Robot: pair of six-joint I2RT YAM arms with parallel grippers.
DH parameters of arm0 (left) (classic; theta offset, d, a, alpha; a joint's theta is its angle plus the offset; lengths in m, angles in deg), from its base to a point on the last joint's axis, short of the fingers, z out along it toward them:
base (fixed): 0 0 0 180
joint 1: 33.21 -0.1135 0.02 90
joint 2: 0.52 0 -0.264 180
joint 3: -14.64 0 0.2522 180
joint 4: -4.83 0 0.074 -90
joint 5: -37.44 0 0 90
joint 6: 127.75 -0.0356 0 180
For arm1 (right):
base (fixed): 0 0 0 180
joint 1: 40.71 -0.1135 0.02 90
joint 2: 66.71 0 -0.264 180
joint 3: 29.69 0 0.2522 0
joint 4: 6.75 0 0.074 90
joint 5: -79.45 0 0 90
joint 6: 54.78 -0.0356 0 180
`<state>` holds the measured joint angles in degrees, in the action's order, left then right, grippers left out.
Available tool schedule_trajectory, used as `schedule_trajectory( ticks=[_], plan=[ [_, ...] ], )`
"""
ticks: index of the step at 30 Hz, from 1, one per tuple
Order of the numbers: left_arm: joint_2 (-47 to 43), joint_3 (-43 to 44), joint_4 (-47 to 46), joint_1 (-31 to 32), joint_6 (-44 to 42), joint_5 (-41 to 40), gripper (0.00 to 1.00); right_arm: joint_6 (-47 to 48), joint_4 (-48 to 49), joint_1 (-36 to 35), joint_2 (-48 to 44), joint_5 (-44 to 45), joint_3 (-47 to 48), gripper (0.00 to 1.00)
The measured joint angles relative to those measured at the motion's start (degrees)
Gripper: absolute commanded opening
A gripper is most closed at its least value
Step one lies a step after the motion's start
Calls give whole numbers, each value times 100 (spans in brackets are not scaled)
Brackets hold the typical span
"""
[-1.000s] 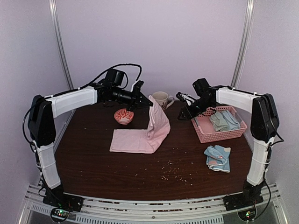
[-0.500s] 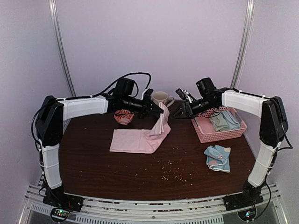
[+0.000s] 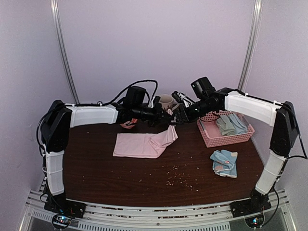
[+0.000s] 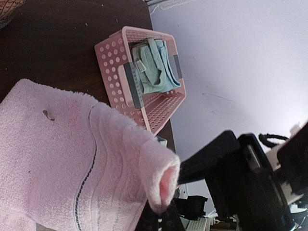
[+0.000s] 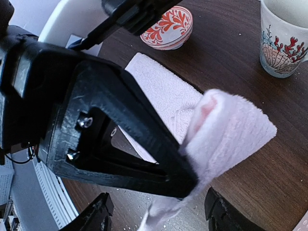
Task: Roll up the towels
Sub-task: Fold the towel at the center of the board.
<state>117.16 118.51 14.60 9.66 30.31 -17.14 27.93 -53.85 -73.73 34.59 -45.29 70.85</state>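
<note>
Compare with one second earlier: find the left gripper [image 3: 165,118] displaced to the right and lower, now just in front of the mug [image 3: 166,100], arm stretched nearly level across the rear of the table [image 3: 120,183]. Note its jaws pressed together on one corner of the pink towel [image 3: 142,143]. Observe that corner somewhat lower than before: formerly the top of a tall standing column, now a slightly shorter raised fold at the right end, with the remainder lying flat at the table's centre. Find the right gripper [image 3: 179,115] moved left from beside the basket [image 3: 225,141] to meet the left gripper at the raised fold. In the right wrist view, note its fingers [image 5: 98,216] spread wide, one on each side of the hanging cloth and apart from it. Note the red-patterned bowl [image 5: 166,25], earlier in full view from above, now largely hidden there behind the left arm.

Check the basket at the right rear: pink plastic lattice, unmoved, holding a sage green towel [image 3: 224,125] beside a pale blue towel [image 3: 237,122]. Locate the blue patched towel [image 3: 224,162] on the table in front of the basket, apart from it, position unchanged. Treat the contents of mug and bowl as not determinable.
</note>
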Motion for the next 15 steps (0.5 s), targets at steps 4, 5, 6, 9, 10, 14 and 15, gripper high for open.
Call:
schedule_trajectory(
  ticks=[4, 5, 6, 9, 10, 14, 15],
  plan=[
    [0, 0, -125, 70, 118, -243, 0, 7, -136, -350, -81, 726, 59, 57],
    [0, 0, -153, 94, 149, -291, 0, 4, -186, -422, -79, 931, 101, 55],
    [0, 0, -177, 116, 177, -339, 0, 9, -221, -463, -79, 1091, 116, 52],
    [0, 0, -247, 162, 243, -457, 0, -22, -343, -518, -66, 1567, 236, 44],
    [0, 0, -262, 168, 264, -487, 0, -28, -382, -522, -55, 1694, 299, 42],
    [0, 0, -367, 166, 306, -614, 0, -63, -461, -533, -13, 2081, 428, 32],
    [0, 0, -372, 164, 315, -636, 0, -74, -466, -535, -4, 2162, 437, 31]
  ],
)
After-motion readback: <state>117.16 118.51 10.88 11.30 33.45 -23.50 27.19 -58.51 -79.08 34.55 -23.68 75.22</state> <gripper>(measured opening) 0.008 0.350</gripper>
